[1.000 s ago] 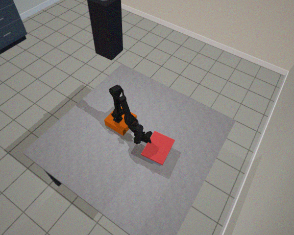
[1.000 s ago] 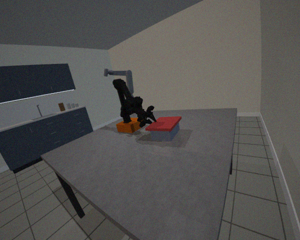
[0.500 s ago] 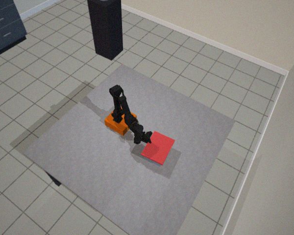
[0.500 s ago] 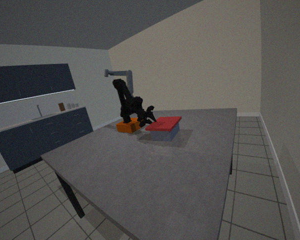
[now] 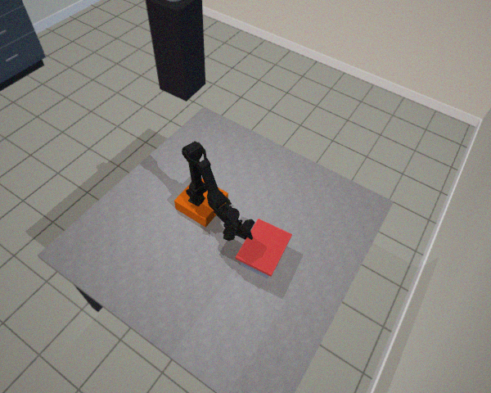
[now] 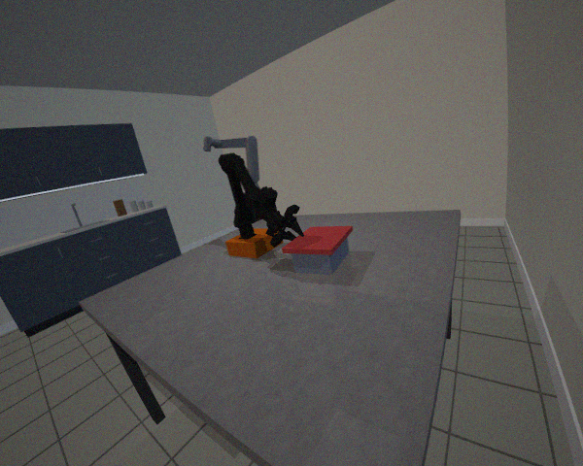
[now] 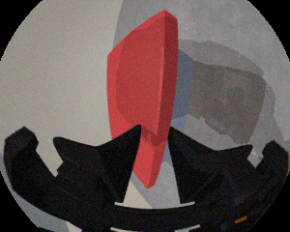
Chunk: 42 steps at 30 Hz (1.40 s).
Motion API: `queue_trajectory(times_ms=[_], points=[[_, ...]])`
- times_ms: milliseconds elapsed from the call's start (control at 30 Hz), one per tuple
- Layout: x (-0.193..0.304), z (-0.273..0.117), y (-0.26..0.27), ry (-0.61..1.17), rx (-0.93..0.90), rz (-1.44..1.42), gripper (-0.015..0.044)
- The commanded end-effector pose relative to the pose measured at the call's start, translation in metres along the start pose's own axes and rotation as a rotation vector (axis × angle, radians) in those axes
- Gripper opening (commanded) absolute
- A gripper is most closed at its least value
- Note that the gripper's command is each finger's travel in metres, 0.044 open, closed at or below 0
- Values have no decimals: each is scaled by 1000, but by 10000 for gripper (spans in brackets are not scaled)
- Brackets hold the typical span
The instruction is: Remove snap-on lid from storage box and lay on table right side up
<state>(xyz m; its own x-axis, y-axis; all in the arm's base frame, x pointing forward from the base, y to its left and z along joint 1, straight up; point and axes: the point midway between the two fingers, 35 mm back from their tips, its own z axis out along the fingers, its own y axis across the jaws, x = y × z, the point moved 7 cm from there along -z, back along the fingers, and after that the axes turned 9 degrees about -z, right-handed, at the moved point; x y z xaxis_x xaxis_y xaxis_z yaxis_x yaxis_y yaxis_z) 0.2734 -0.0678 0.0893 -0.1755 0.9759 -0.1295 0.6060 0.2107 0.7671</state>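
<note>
The red lid [image 5: 273, 245] [image 6: 326, 238] [image 7: 140, 72] sits on top of the blue storage box [image 6: 314, 262] [image 7: 184, 82], its flat top facing up. Its rim overhangs the box walls. The box stands on the table. My gripper [image 5: 250, 237] [image 6: 298, 238] [image 7: 154, 129] is shut on the lid's edge on the side toward the arm, one finger above and one below. No gap between lid and box can be made out. The lower finger's contact under the lid is mostly hidden in the top and exterior views.
The arm's orange base block [image 5: 191, 213] [image 6: 244, 248] stands on the grey table [image 5: 152, 274] [image 6: 282, 350], close behind the gripper. A dark pillar [image 5: 177, 55] stands on the floor beyond the table. Dark cabinets [image 6: 81, 265] line the wall at the left.
</note>
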Motion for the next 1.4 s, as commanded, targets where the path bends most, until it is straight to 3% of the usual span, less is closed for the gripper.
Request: queue_trajectory(times_ms=[0, 1367], points=[[0, -1, 1, -1, -2, -1, 0], [-1, -7, 7, -1, -2, -1, 0]])
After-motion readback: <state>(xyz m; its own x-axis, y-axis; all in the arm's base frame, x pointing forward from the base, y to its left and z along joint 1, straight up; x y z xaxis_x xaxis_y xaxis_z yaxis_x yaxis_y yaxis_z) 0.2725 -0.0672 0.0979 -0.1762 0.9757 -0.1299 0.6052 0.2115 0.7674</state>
